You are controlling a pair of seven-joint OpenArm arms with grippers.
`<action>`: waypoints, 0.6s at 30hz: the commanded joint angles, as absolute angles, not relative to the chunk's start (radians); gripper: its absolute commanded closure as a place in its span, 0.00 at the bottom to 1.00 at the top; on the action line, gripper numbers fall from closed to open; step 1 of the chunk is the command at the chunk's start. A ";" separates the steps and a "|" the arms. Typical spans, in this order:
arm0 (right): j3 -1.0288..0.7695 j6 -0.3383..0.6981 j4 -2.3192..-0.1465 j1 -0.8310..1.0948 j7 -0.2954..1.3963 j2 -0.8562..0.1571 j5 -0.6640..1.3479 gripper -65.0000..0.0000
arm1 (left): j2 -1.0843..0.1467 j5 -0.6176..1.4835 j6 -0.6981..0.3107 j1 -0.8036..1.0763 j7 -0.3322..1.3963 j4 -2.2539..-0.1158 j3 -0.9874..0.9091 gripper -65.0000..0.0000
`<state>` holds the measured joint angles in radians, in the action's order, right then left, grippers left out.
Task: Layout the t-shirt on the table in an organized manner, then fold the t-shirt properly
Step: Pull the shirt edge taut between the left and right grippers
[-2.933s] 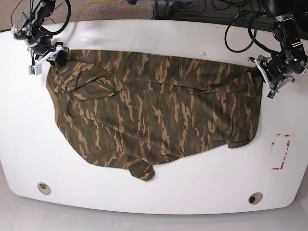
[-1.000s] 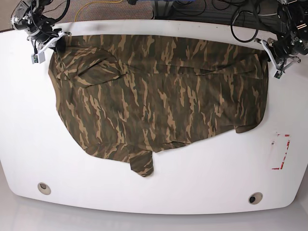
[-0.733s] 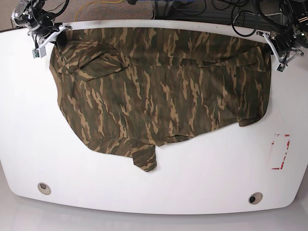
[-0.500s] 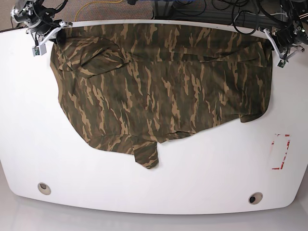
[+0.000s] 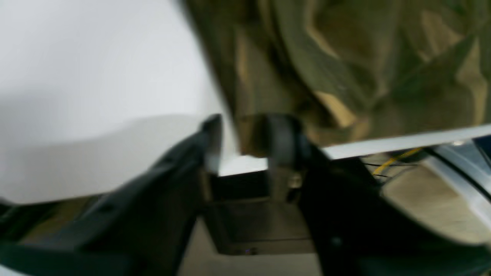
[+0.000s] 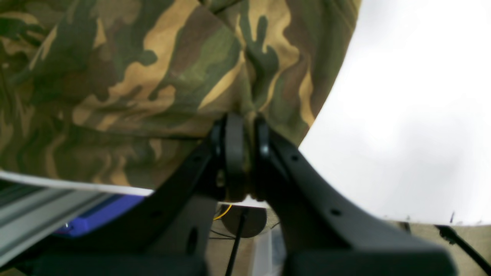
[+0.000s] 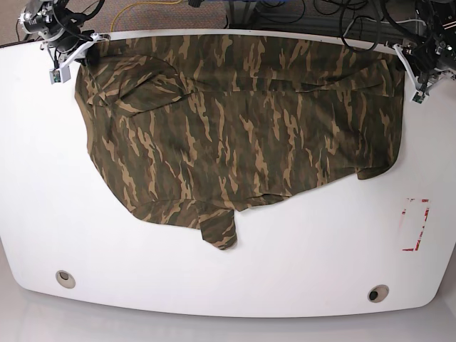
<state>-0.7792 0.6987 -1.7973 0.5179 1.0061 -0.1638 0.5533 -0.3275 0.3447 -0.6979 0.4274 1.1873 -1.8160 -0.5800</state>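
The camouflage t-shirt point(image 7: 242, 128) lies spread across the far half of the white table point(image 7: 299, 271), with one sleeve poking out at the front point(image 7: 219, 231). At the far left corner, my right gripper point(image 7: 78, 57) pinches the cloth; in the right wrist view its jaws point(image 6: 245, 122) are shut on a fold of the t-shirt point(image 6: 134, 76). My left gripper point(image 7: 407, 65) is at the far right corner. Its blurred jaws point(image 5: 245, 143) stand apart, and the t-shirt point(image 5: 345, 69) edge rests against one finger point(image 5: 284, 142).
Two round grommet holes point(image 7: 65, 278) point(image 7: 377, 293) sit near the front edge. A red-and-white tape mark point(image 7: 415, 224) is at the right. Cables point(image 7: 285, 14) hang beyond the far edge, close behind both grippers.
Both grippers drew the t-shirt toward the far edge, flattening it. The left gripper's jaws have parted; the right gripper stays shut on the cloth.
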 commanded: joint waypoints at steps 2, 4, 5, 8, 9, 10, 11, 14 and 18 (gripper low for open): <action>-0.788 0.698 -1.816 0.521 0.992 -0.180 0.561 0.99 | -0.344 0.351 -0.698 0.415 1.216 -1.871 -0.590 0.62; -0.788 0.698 -1.816 0.521 0.992 -0.180 0.562 0.99 | -0.344 0.352 -0.698 0.414 1.227 -1.886 -0.590 0.62; -0.788 0.698 -1.816 0.521 0.992 -0.180 0.564 0.99 | -0.344 0.352 -0.698 0.412 1.233 -1.899 -0.590 0.62; -0.788 0.698 -1.816 0.519 0.992 -0.182 0.564 0.99 | -0.344 0.369 -0.698 0.406 1.253 -1.929 -0.590 0.62; -0.788 0.698 -1.816 0.519 0.992 -0.182 0.564 0.99 | -0.344 0.380 -0.698 0.406 1.259 -1.933 -0.590 0.62; -0.788 0.698 -1.816 0.519 0.992 -0.182 0.564 0.99 | -0.344 0.395 -0.698 0.406 1.267 -1.937 -0.590 0.62; -0.788 0.698 -1.816 0.519 0.992 -0.183 0.562 0.99 | -0.346 0.412 -0.698 0.406 1.274 -1.937 -0.590 0.62; -0.788 0.698 -1.816 0.519 0.992 -0.183 0.562 0.99 | -0.349 0.444 -0.698 0.406 1.282 -1.937 -0.590 0.62; -0.788 0.698 -1.816 0.519 0.992 -0.180 0.564 0.99 | -0.346 0.460 -0.698 0.404 1.282 -1.937 -0.585 0.62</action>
<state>-0.7792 0.6987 -1.7973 0.5156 1.0061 -0.1661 0.5537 -0.3313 0.4541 -0.6975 0.4038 1.2839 -1.9182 -0.5816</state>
